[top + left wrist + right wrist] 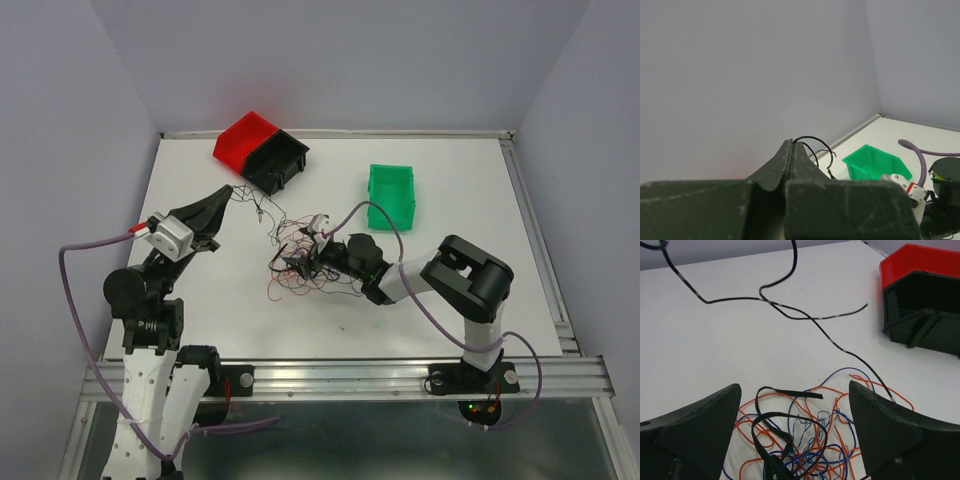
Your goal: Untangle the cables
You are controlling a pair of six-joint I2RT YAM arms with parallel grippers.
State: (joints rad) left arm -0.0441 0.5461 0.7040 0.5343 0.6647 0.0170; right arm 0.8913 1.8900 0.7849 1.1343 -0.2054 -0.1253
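Pinching black cable (794, 252), left gripper (791, 147) raised; right gripper (794, 387) spread wide over cable tangle (805, 450).

Soft, even overhead light keeps the white surface (450, 290) bright without glare and leaves only faint, soft-edged shadows, while in the wrist views the left pincer (791, 145) and right pincer (793, 386) loom dark and slightly blurred close to the lens, the background staying sharper.

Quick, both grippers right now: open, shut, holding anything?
Left gripper: shut on a black cable.
Right gripper: open, holding nothing, at the cable tangle.
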